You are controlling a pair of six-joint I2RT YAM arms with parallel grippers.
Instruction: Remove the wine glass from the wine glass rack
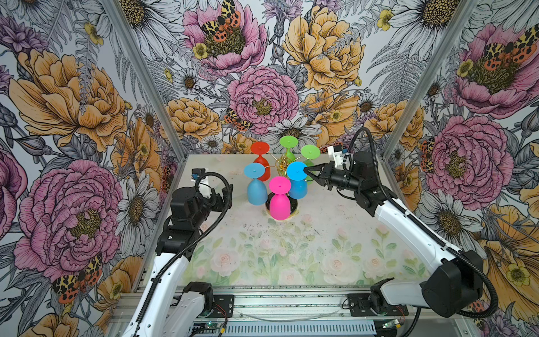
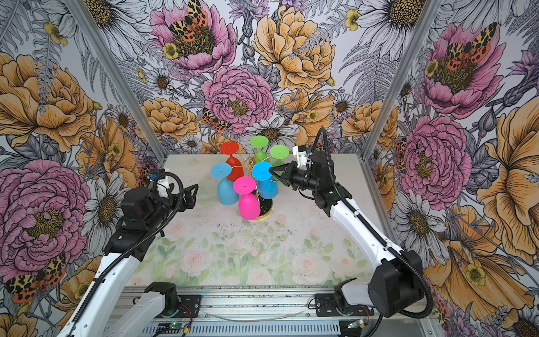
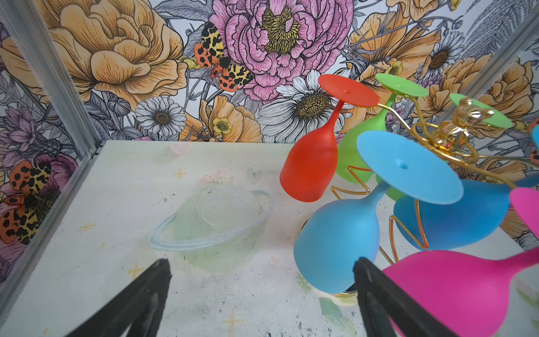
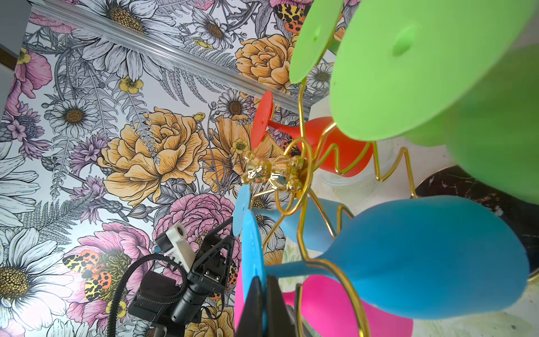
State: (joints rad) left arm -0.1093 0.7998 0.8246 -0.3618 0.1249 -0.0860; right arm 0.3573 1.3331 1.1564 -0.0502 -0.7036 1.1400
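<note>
– Floral wallpaper all round, and a pale rose-printed table (image 1: 320, 239). Where is our glass?

– The blue wine glass (image 1: 298, 188) hangs upside down on the wine glass rack (image 1: 282, 162), to the right of the rack's post and a little forward of it. Its foot is uppermost, over a gold hook arm.

– And the right gripper (image 1: 306, 170)?

– Pinched tight on the rim of that foot, on the side away from the post. The right wrist view shows its fingers (image 4: 256, 300) gripping the disc edge-on.

– The left gripper (image 1: 225, 194)?

– Spread wide, holding nothing, well apart from the rack on its left.

– So how should the lift go?

– My judgement is to draw the foot outward along its arm, level and slow, until the stem clears the open end. The pink glass (image 1: 279, 204) and a green glass (image 1: 310, 152) hang just beside it. A rim pinch may slip, and a jerk could tip the rack.
</note>
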